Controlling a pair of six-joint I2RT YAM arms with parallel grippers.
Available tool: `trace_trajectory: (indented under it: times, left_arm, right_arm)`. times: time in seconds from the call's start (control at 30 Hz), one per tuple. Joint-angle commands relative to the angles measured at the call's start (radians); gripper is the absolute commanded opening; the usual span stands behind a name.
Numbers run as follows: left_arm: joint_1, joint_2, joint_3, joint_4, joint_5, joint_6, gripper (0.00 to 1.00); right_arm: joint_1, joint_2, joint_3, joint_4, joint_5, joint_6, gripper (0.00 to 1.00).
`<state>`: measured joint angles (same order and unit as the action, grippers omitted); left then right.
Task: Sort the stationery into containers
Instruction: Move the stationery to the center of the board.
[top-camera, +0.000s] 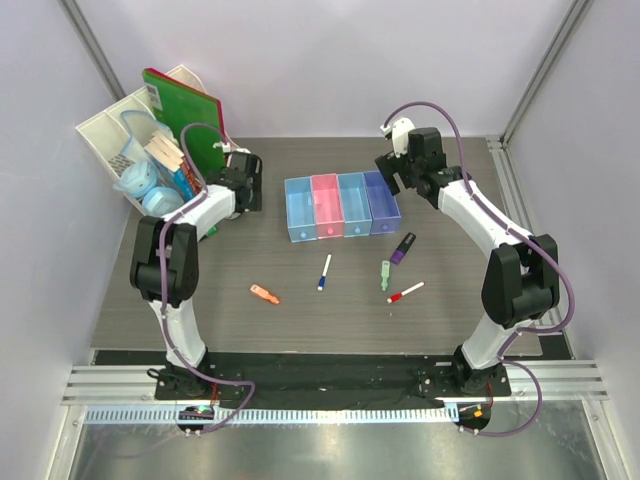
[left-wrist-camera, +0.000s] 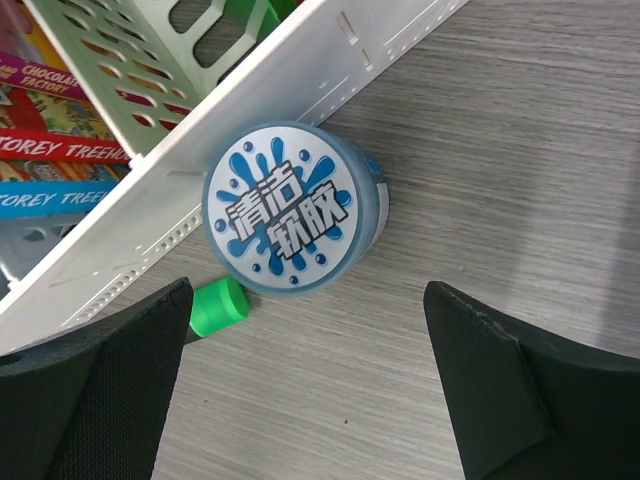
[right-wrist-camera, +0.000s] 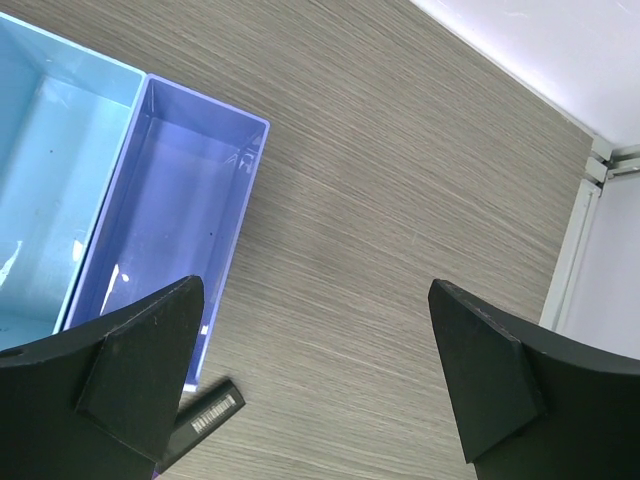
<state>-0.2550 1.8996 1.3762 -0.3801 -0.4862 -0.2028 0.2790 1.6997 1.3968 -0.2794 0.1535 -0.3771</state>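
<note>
On the grey table (top-camera: 330, 325), looking down from above, the row of four little bins (top-camera: 342, 205) (blue, pink, blue, purple) sits mid-table and looks empty, so by my reckoning no sorting has been done yet. In front of it five pieces lie loose and apart: an orange marker (top-camera: 265, 294) off to the left, a blue-white pen (top-camera: 324, 272), a green marker (top-camera: 385, 275), a purple-black marker (top-camera: 403, 249) just by the row's right-hand near corner, and a red-white pen (top-camera: 405, 292) nearest the arms. Through the left wrist camera, the left gripper (left-wrist-camera: 305, 330) hangs with its jaws wide and nothing between them, over a round blue tub (left-wrist-camera: 295, 210) right up against the white organiser (left-wrist-camera: 250, 130). A green cap (left-wrist-camera: 218, 306) peeks out just beside the tub, and I cannot tell whether it belongs to another marker. Through the right wrist camera, the right gripper (right-wrist-camera: 315, 300) is likewise spread wide and empty above bare table beside the purple bin (right-wrist-camera: 170, 215). That bin's floor is bare, as is what shows of the blue bin (right-wrist-camera: 50, 170) next to it, and the end of the purple-black marker pokes in at the bottom edge. Everything is left to do: each of the five pieces, at least, has to be picked up and dropped into a bin.
</note>
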Motion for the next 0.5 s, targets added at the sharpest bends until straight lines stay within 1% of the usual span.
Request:
trace_trajectory:
  times: [0.0, 0.17, 0.47]
  left_arm:
    - [-0.001, 0.038, 0.05, 0.026, -0.035, -0.026, 0.97]
    - [0.002, 0.075, 0.073, 0.026, -0.052, -0.032, 0.97]
    - [0.003, 0.096, 0.078, 0.09, -0.092, 0.0, 0.98]
  right_arm:
    - [-0.001, -0.06, 0.008, -0.001, -0.026, 0.026, 1.0]
    - [-0.001, -0.067, -0.001, -0.004, -0.031, 0.024, 1.0]
    - [-0.001, -0.071, -0.009, -0.018, -0.06, 0.04, 1.0]
